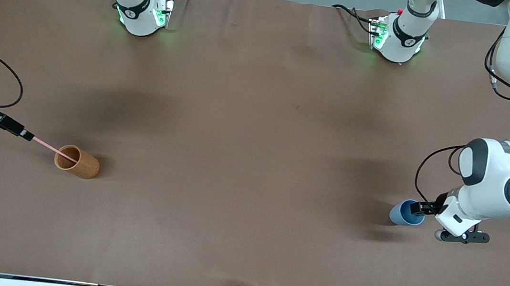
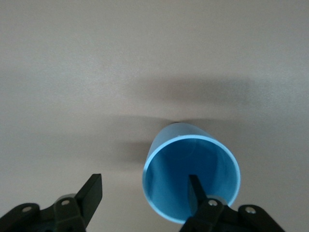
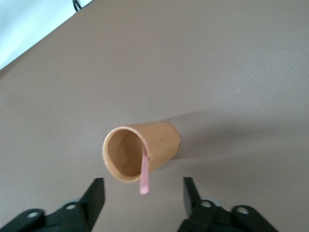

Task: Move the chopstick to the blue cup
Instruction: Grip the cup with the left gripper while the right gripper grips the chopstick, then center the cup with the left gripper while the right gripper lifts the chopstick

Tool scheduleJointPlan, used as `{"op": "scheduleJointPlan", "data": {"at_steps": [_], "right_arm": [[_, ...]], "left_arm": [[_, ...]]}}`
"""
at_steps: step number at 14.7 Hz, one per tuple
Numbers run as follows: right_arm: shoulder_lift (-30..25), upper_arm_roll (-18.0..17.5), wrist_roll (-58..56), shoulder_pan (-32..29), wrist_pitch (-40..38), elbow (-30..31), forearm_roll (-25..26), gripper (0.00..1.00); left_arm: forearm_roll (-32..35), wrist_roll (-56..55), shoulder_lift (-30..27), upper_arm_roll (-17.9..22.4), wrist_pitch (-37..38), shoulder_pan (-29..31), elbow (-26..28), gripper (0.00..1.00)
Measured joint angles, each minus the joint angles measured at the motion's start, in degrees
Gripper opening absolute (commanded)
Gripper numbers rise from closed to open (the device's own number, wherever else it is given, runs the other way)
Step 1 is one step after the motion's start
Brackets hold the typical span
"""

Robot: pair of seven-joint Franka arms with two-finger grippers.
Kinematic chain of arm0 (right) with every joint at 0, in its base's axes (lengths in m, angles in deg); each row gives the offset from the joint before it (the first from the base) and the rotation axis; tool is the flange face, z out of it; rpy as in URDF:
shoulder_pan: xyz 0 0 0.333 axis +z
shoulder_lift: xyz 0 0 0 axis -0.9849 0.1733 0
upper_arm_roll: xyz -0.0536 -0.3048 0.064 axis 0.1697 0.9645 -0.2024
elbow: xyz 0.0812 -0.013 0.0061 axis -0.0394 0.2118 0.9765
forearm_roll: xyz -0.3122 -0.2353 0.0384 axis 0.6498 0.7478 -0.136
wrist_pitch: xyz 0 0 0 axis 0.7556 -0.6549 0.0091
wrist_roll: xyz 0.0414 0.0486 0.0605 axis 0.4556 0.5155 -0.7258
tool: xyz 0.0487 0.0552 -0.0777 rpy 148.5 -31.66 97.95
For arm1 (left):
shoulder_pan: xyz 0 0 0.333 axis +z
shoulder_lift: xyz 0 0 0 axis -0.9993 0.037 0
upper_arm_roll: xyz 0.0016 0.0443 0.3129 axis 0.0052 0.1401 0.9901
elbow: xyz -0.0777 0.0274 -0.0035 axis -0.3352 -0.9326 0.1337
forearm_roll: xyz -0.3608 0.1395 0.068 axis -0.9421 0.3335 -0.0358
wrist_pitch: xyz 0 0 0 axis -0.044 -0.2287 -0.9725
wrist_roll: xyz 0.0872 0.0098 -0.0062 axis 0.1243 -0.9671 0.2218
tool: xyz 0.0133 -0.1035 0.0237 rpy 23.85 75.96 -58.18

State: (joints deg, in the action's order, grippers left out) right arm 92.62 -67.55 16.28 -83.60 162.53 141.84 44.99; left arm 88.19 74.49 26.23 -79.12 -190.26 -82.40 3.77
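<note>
Two cups stand well apart on the brown worktop (image 1: 253, 162), one at each arm's end, and each has a gripper at it. The chopstick (image 1: 55, 151), thin and pale pink, leans in the wooden cup (image 1: 78, 162) toward the right arm's end, its upper part slanting out over the rim toward the right gripper (image 1: 25, 134). In the right wrist view the chopstick's free end (image 3: 144, 180) lies between the gripper's two fingers (image 3: 94, 195), which stand apart on either side and do not yet touch it. That lean is convenient: the raised end offers itself for a pinch without the gripper having to enter the cup.

The blue cup (image 1: 404, 213) stands upright at the left arm's end. The left gripper (image 2: 145, 193) straddles its rim, one finger (image 2: 194, 193) inside the cup (image 2: 190, 181) and the other outside, the jaws parted with the wall between them, not visibly clamped. Judged from this, the left arm is placed to take the cup by its wall, perhaps to steady it or bring it toward the chopstick.

The transfer itself is not yet begun; the chopstick sits in the wooden cup.
</note>
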Motion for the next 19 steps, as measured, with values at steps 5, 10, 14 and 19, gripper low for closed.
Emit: {"op": "scheduleJointPlan", "data": {"at_steps": [5, 10, 14, 19], "right_arm": [[0.1, 0.0, -1.9, 0.0, 1.4, 1.9, -2.2, 0.48], [0.1, -0.1, -2.2, 0.1, 1.4, 3.4, -4.6, 0.39], [0.1, -0.1, -2.2, 0.1, 1.4, 3.5, -4.7, 0.30], [0.1, -0.2, -2.3, 0.1, 1.5, 3.5, -4.7, 0.23]], "left_arm": [[0.0, 0.0, 1.4, -0.2, -0.7, 0.0, 0.0, 0.01], [0.0, 0.3, 1.3, -0.8, -1.3, -0.1, -0.6, 0.00], [0.0, -1.0, -2.8, -5.4, 2.3, -0.9, -1.9, 0.00], [0.2, -16.8, -6.0, -15.2, 6.8, -4.5, -1.6, 0.00]]}}
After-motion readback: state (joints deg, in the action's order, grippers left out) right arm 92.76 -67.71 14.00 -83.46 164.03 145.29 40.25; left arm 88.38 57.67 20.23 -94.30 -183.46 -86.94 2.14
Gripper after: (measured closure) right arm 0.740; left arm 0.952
